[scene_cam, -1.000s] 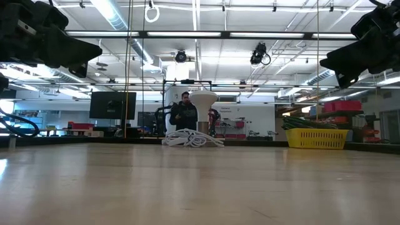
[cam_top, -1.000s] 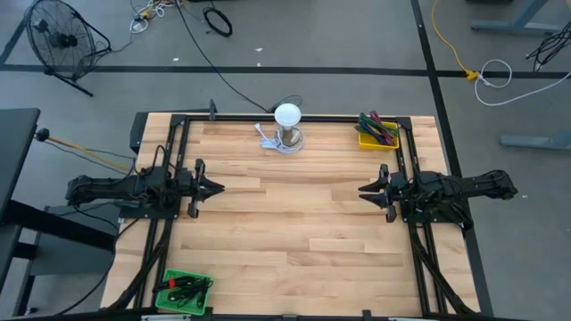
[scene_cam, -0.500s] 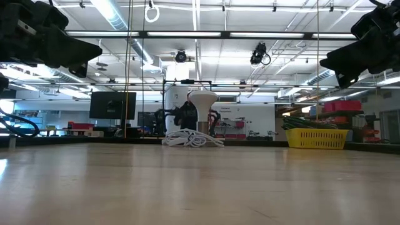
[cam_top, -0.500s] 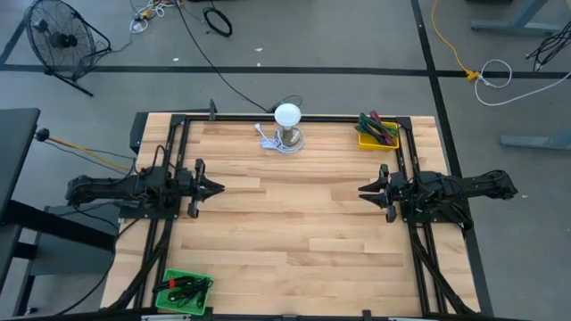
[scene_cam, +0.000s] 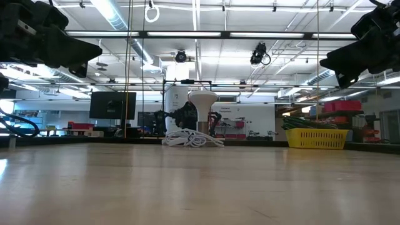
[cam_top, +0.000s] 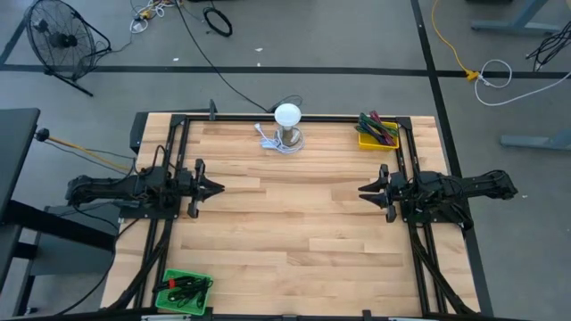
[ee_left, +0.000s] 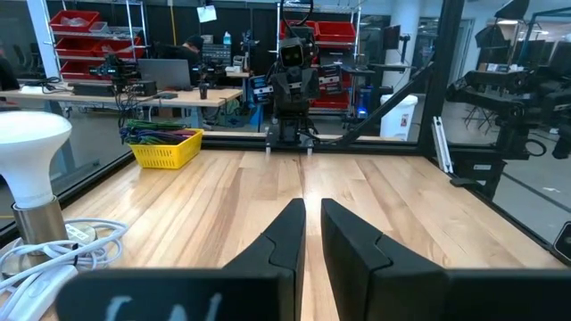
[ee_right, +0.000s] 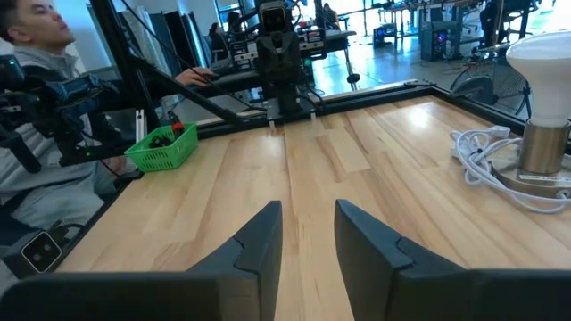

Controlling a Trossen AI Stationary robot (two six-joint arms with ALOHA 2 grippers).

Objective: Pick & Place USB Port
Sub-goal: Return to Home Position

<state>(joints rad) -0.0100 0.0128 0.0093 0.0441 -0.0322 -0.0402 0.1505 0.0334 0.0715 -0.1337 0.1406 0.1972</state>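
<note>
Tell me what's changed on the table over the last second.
Nothing on the table moved. Only the person in the room behind the lamp sank lower. The left gripper and right gripper stayed hovering at the table's sides, jaws slightly apart and empty; the green bin and yellow bin kept their corners.

- You have 2 arms over 1 wooden table: 1 left gripper, 1 right gripper.
- 2 bins: 1 green bin, 1 yellow bin. The cables in each are too tangled for you to count.
- 1 white lamp, with 1 white cord at its base.
- 1 fan on the floor.
- 1 person close by in your right wrist view.
</note>
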